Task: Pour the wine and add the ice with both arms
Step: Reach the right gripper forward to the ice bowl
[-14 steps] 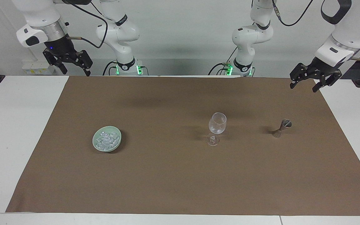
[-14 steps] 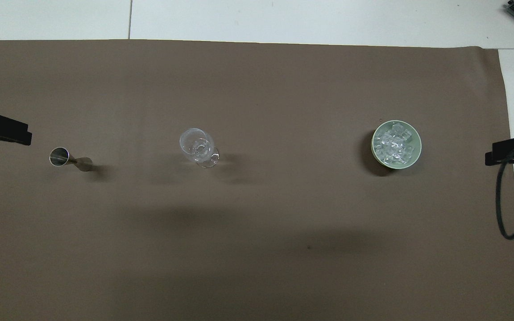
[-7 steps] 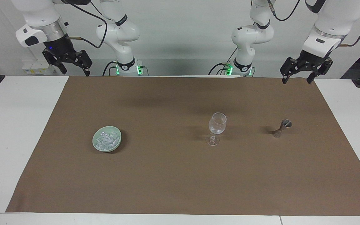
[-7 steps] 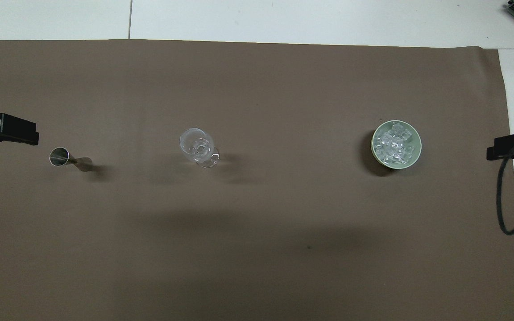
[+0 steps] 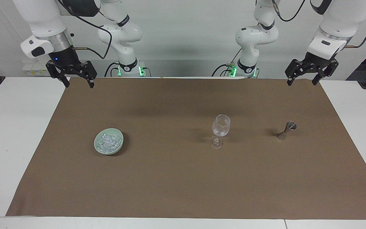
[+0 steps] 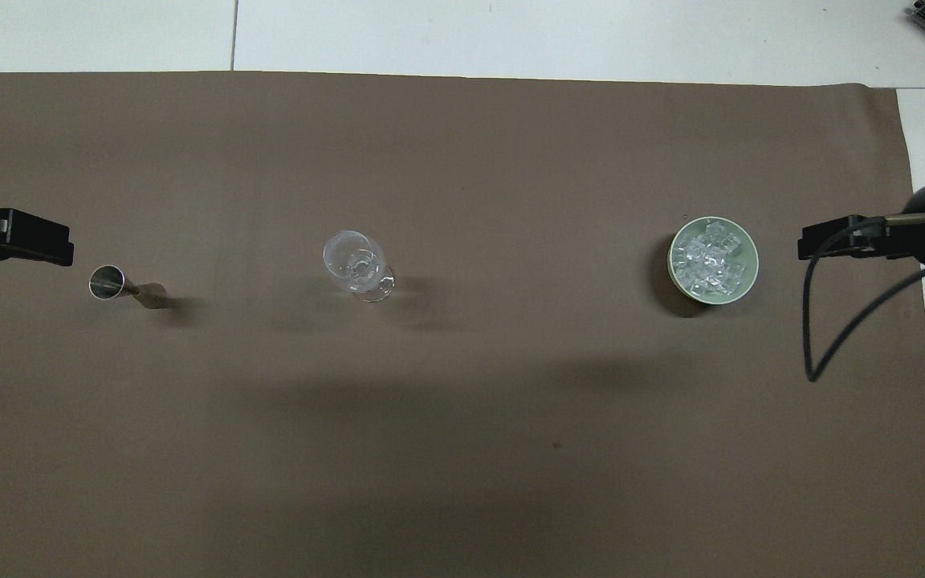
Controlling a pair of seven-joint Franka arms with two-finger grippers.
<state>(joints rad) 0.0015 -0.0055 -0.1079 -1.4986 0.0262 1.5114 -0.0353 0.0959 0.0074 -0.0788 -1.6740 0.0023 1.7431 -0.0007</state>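
An empty clear wine glass (image 5: pixel 221 125) stands on the brown mat; the overhead view shows it too (image 6: pixel 354 261). A small metal jigger (image 5: pixel 287 128) (image 6: pixel 121 285) stands toward the left arm's end. A pale green dish (image 5: pixel 121 137) (image 6: pixel 752 265) holds the ice (image 5: pixel 107 142) (image 6: pixel 707 261) toward the right arm's end. My left gripper (image 5: pixel 301 83) (image 6: pixel 53 249) hangs open and empty over the mat's end near the jigger. My right gripper (image 5: pixel 78 85) (image 6: pixel 824 241) hangs open and empty over the mat's other end near the dish.
The brown mat (image 5: pixel 170 178) covers most of the white table (image 5: pixel 17 143). A black cable (image 6: pixel 840 329) loops from the right wrist over the mat's end. Both arm bases (image 5: pixel 127 68) stand at the table's robot edge.
The left gripper shifted slightly up and inward, then held. The right gripper came down and moved in over the mat, closer to the dish's end.
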